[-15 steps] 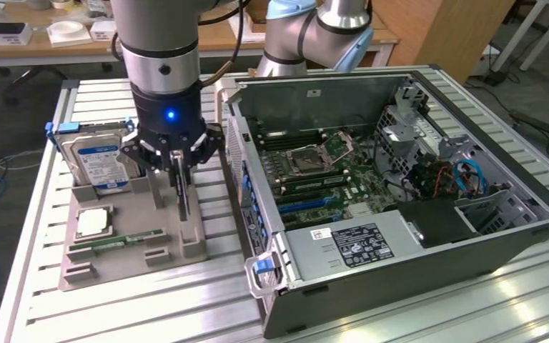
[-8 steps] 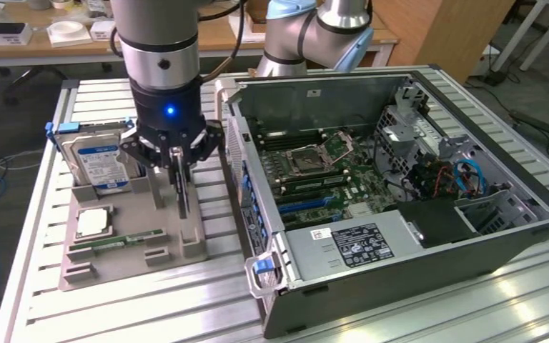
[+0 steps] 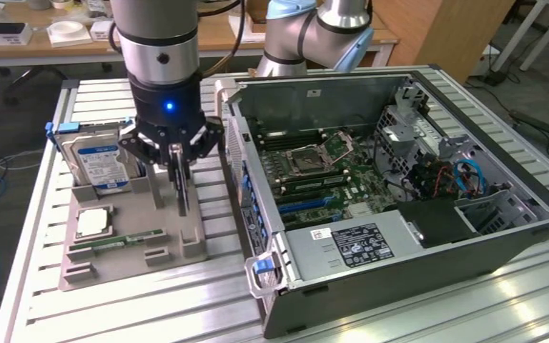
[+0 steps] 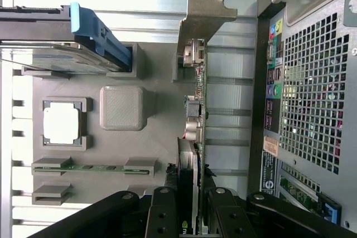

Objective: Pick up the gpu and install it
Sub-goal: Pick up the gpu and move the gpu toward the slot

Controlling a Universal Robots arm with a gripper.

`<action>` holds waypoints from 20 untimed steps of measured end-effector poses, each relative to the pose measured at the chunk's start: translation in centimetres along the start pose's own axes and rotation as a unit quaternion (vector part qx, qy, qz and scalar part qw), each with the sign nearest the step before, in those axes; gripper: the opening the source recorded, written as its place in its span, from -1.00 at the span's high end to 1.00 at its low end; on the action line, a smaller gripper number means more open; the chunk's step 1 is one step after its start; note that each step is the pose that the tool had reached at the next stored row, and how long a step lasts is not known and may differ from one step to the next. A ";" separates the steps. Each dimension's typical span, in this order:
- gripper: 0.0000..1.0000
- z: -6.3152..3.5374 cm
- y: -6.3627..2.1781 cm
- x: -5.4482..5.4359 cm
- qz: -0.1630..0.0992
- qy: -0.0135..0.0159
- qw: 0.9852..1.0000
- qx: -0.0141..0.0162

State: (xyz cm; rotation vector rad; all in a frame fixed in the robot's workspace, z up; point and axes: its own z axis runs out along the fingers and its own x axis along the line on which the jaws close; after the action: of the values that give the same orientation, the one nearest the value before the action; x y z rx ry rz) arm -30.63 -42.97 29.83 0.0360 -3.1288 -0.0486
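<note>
Bright, even overhead room light. Glare patches on the ribbed silver aluminium table [image 3: 503,304], exterior view's lower right. Open dark-grey computer case [image 3: 399,286]: inner corners in shadow. Wrist view: white square chip [image 4: 61,124] blown out in its grey plastic tray [image 4: 156,137]. Black gripper [image 4: 188,193] is near-silhouette either side of the thin brownish gpu card [image 4: 198,110].

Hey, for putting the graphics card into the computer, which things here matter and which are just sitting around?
Part of the job:
- gripper, closed on the graphics card
- open computer case

Just lying about:
- hard drive
- processor chip
- memory stick

All three sit in the grey tray.
</note>
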 end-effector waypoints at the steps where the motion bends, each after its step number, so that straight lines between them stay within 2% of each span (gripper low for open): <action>1: 0.47 -0.08 0.00 0.0 0.000 0.000 1.000 0.000; 20: 0.47 -1.77 0.06 0.0 0.000 0.000 1.000 0.000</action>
State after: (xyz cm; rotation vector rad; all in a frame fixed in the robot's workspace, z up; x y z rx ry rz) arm -30.62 -42.97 31.60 0.0360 -3.1288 -0.0485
